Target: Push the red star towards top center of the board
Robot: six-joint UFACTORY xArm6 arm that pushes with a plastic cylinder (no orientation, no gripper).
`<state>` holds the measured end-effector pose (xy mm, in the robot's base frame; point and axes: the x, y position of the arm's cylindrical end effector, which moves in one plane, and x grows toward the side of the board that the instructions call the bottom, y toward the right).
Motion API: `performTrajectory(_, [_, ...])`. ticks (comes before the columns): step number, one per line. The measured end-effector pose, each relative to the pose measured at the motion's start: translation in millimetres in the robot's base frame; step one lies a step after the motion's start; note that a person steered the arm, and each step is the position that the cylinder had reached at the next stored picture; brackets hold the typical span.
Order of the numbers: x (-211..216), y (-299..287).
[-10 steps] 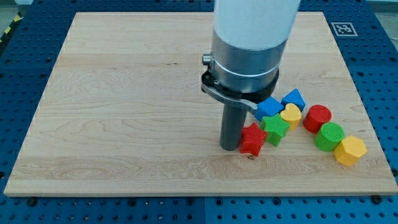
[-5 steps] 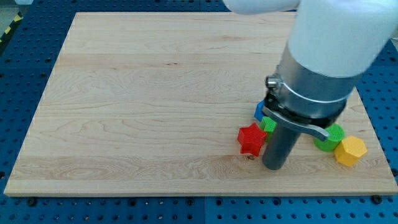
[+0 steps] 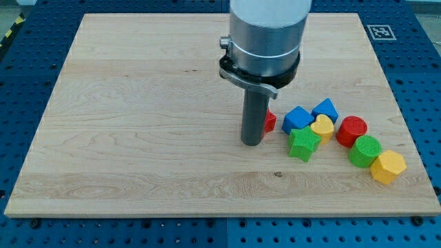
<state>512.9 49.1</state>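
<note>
The red star [image 3: 269,121] sits right of the board's middle, mostly hidden behind my rod; only its right edge shows. My tip [image 3: 252,143] rests on the board just below and left of it, touching or nearly touching it. Right of the star lies a cluster: a blue block [image 3: 297,118], another blue block [image 3: 324,109], a yellow block [image 3: 322,127] and a green star [image 3: 304,143].
Further right are a red cylinder [image 3: 352,130], a green cylinder [image 3: 364,151] and a yellow hexagon [image 3: 388,166]. A marker tag [image 3: 381,32] sits off the wooden board's [image 3: 138,103] top right corner. The arm's body hides part of the board's top centre.
My tip went right and round below the red star, then came back left and up. The red star has moved up, towards the view's top, away from the green star.
</note>
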Motion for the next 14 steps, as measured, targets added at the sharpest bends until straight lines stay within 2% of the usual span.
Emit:
performTrajectory(2, [-25,30])
performTrajectory(6, [-138,-33])
performTrajectory(7, [-160,-29])
performTrajectory(11, [-176,85])
performTrajectory(13, [-202,87])
performTrajectory(14, [-209,60])
